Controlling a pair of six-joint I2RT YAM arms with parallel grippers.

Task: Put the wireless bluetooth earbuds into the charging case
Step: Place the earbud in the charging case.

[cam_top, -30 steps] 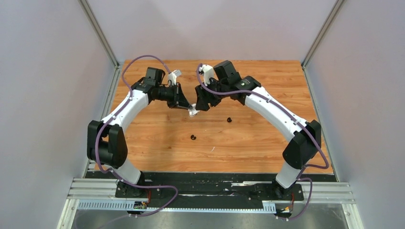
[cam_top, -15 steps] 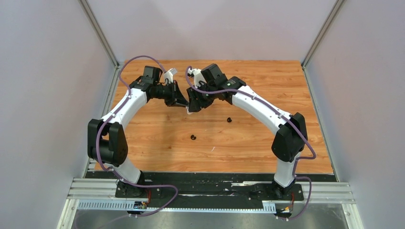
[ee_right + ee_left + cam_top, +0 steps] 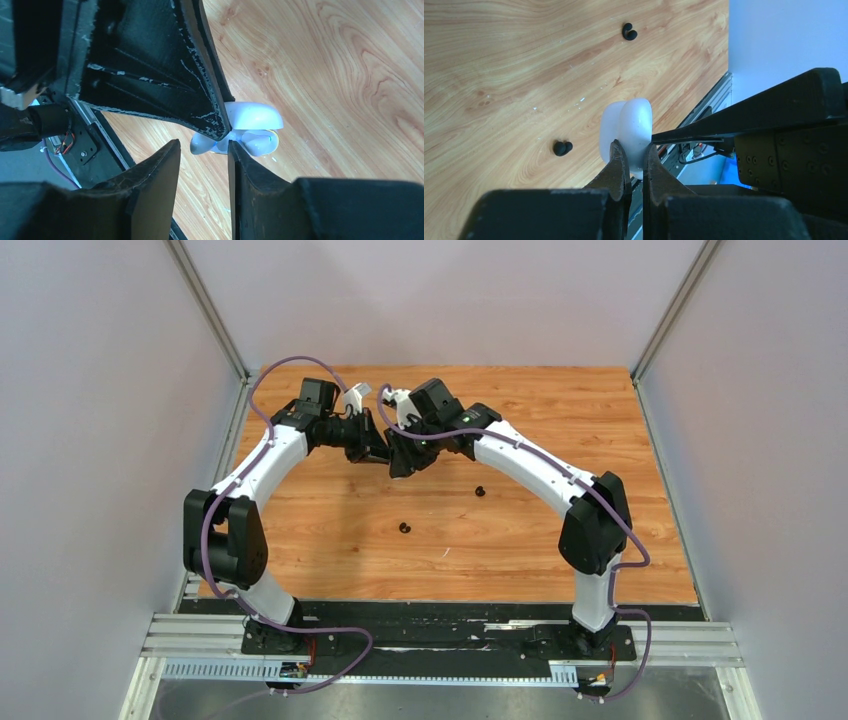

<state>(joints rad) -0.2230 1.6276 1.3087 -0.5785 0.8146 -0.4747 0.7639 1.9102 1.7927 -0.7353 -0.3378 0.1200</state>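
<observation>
The charging case (image 3: 626, 131) is pinched above the worktop (image 3: 499, 75) by the left claw (image 3: 633, 152); the right claw (image 3: 202, 150), jaws partly apart, is set against it. It could be twisted loose by that push. Two black earbuds (image 3: 562, 147) are left lying below.

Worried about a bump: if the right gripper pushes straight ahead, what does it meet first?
Probably the white charging case, pinched by the left gripper, just beyond the open jaws of the right gripper; exact depth is unclear.
</observation>
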